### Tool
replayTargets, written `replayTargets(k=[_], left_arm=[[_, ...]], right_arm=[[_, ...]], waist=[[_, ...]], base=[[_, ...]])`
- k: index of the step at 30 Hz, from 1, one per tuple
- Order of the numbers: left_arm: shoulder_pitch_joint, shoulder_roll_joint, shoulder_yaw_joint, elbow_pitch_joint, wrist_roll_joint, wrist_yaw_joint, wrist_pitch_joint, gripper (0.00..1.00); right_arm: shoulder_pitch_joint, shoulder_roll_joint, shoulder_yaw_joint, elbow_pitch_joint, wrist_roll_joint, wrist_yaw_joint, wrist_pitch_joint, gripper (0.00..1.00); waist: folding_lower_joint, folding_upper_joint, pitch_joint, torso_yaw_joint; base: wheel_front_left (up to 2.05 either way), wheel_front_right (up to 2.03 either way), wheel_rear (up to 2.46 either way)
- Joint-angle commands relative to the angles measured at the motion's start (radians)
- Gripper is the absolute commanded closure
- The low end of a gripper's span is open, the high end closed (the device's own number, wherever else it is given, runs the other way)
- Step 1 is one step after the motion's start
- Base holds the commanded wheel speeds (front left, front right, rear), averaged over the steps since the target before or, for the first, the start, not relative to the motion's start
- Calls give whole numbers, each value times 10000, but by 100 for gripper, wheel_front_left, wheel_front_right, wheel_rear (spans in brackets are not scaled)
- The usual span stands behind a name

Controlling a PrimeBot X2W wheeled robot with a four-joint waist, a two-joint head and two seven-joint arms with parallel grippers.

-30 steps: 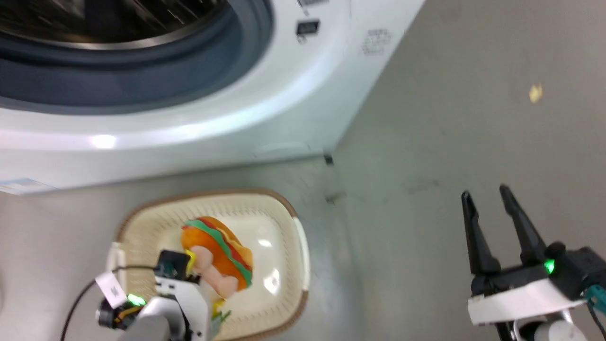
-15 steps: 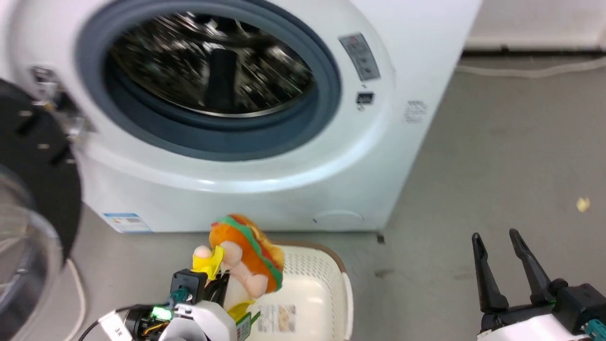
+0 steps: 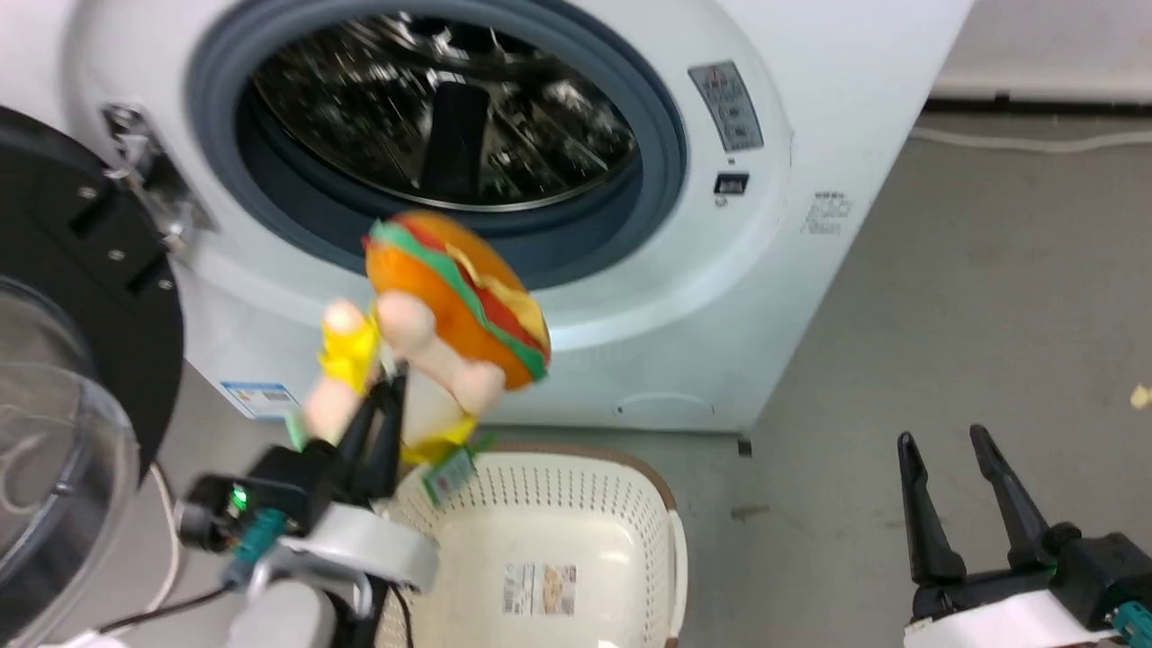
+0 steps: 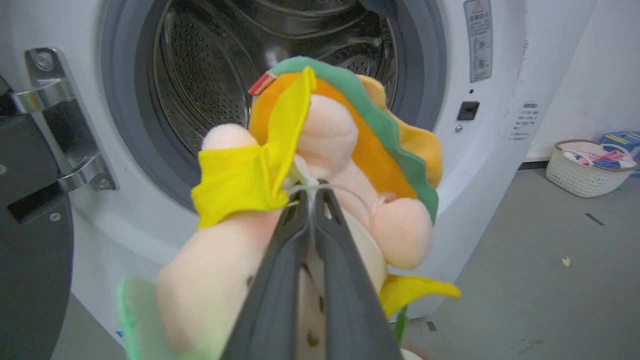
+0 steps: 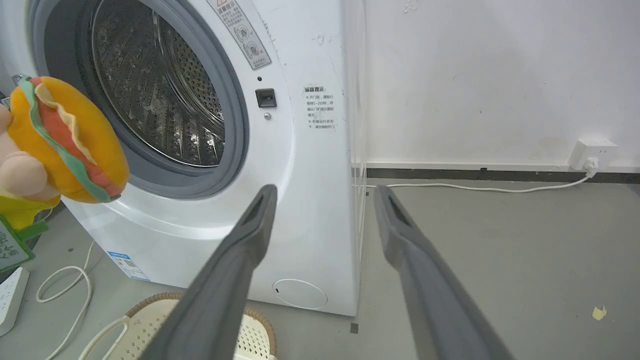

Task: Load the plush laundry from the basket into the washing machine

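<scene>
The door is shown swung open at the left. The left gripper is clenched on the plush laundry, pinched at a thin fold between the limbs, so the hold is judged shallow. The toy is held in the air above the far left corner of the basket, before the lower gasket of the washing machine. It should be carried over the gasket lip, well into the drum, before release. The right gripper is spread and empty.

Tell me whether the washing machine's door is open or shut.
Open. The door is swung aside to the left of the washing machine, and the grey gasket and steel drum lie exposed.
</scene>
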Motion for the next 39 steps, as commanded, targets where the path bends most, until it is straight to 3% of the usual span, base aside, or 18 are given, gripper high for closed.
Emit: replayTargets(k=[1,8,16,17,30,39], left_arm=[[-263,-11,315,-405,99,-115,-54,100],[-1652,300,1066,-505,43,-517,-54,100],[-4774,1545,1328,408,93,-1139,1151,100],[-5550,1875,1263,788,179,-1274,1495,100],[-9918,3242,468,3733,424,-1676,3035,100],[-11368,3547,-714,5785,43,-1718,3783,100]], right_arm=[[-177,-14,40,-83,-72,-9,-45,0],[-683,-14,130,-184,-25,-9,-45,0],[-1202,-14,114,-298,362,-9,-46,0],[-1329,-14,148,-308,503,-9,-46,0],[-1895,-14,637,-237,1314,-9,-46,0],[-2111,-14,782,-173,1558,-9,-46,0]], waist=[[0,0,535,-276],[0,0,1830,-924],[0,0,3510,-1873],[0,0,3839,-2096],[0,0,5254,-3098],[0,0,5599,-3339]], base=[[0,0,0],[0,0,0],[0,0,0],[0,0,0],[0,0,0],[0,0,0]])
